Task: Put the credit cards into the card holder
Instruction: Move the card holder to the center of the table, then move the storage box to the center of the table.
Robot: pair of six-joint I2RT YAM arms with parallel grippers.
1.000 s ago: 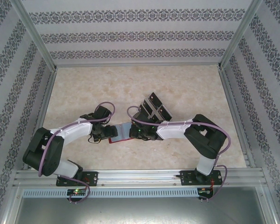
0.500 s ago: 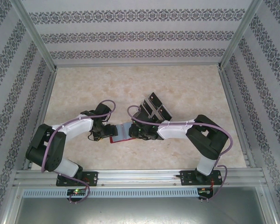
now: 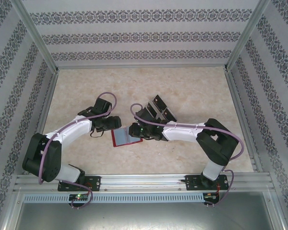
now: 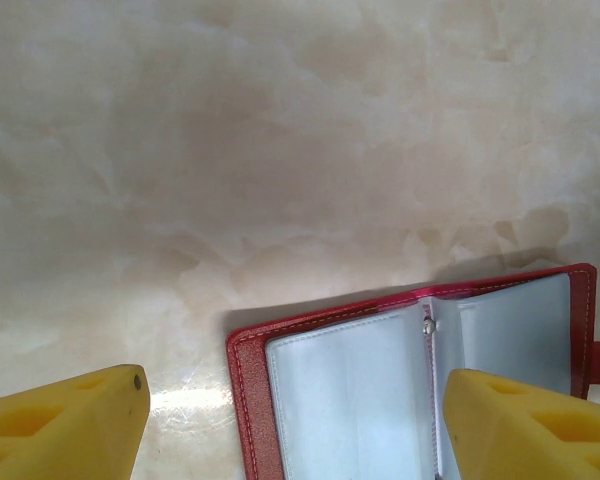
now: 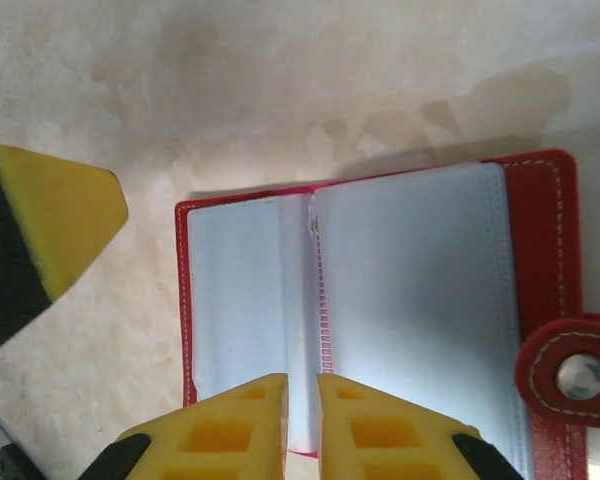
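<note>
The beige, marble-patterned worktop point(image 4: 280, 130) looks smooth with a soft sheen. The red leather-like card holder point(image 5: 540, 220) has a fine-grained matt cover edged with pale stitching, glossy pale grey-blue clear plastic pockets point(image 5: 410, 290), and a shiny round metal snap point(image 5: 578, 376) on its tab. The yellow gripper fingers point(image 4: 70, 425) are matt moulded plastic. Black flat credit cards point(image 3: 159, 103) look smooth.

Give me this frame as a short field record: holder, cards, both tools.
card holder: red, lying open flat on the table, pale clear pockets facing up, snap tab at its right edge in the right wrist view
credit cards: black, grouped on the table beyond the holder, none seen in the pockets
left tool: open, above the holder's left part, nothing between the fingers
right tool: fingers nearly together over the holder's centre fold, no card seen between them
</note>
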